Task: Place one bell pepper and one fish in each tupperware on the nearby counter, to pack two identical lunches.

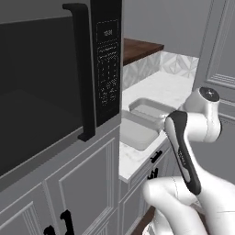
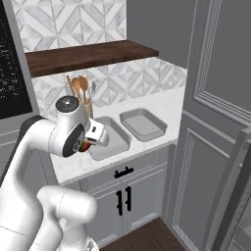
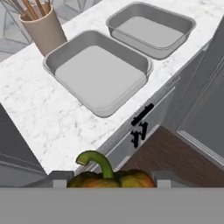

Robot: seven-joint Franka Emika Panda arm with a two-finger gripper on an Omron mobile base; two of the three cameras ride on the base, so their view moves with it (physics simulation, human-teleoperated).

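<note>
Marble counter [image 3: 39,118]: two tupperware [image 3: 98,74] [image 3: 151,28]; one bell pepper [image 3: 111,177] in pincer [image 3: 109,179].

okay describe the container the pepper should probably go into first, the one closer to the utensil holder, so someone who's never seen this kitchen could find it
Find the white marble counter below the patterned tile wall. A tan utensil holder with wooden utensils stands on it, and the nearer tupperware sits right beside that holder. It is shallow, grey and empty like its twin, but the twin lies farther along the counter, away from the holder.

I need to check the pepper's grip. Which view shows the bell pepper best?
The hand view: the bell pepper sits between the gripper fingertips, stem up. The right base view gives a sliver; the left base view hides it.
</note>
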